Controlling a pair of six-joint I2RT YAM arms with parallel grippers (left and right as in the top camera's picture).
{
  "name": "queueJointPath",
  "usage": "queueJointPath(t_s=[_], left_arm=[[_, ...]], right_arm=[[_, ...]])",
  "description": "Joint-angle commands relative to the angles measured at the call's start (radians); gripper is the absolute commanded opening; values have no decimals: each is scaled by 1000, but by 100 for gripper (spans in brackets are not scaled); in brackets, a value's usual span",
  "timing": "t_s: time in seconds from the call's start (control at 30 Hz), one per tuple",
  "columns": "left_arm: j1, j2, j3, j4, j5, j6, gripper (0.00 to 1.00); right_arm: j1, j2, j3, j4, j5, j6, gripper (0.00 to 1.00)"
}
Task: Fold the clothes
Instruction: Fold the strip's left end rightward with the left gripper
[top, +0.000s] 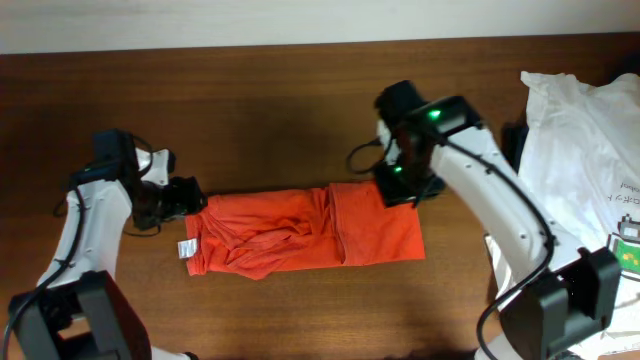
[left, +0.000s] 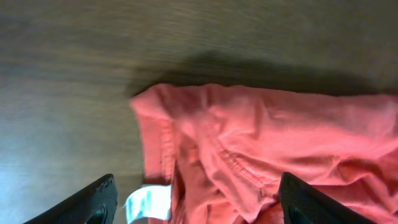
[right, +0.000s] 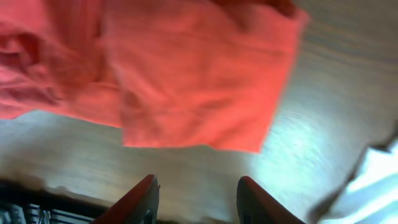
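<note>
One orange-red T-shirt (top: 305, 232) lies folded into a strip in the middle of the table (top: 280, 120). The left gripper (left: 198, 180) stands wide and empty at the shirt's left end, near the label (left: 148, 202). The right gripper (right: 198, 180), narrower and also empty, hovers at its far right edge. Bare wood lies far and near. White T-shirts (top: 580, 130) are heaped at the right edge; I cannot tell how many.

orange-red t-shirt (right: 186, 68) lies beyond parted end effector (right: 198, 184).

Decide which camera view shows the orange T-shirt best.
Overhead: the whole orange T-shirt lies in frame. Left wrist shows only its end with the white label; right wrist only the other end and part of the middle.
</note>
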Motion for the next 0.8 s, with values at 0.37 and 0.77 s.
queueJointPath(t_s=[0.37,0.77], left_arm=[[-91,248,-40,61,16,211,78],[-92,277,-40,-88,-65,199,94]], right_arm=[[-43,0,6,-14,30,17,45],[-43,0,6,-4,30,14,46]])
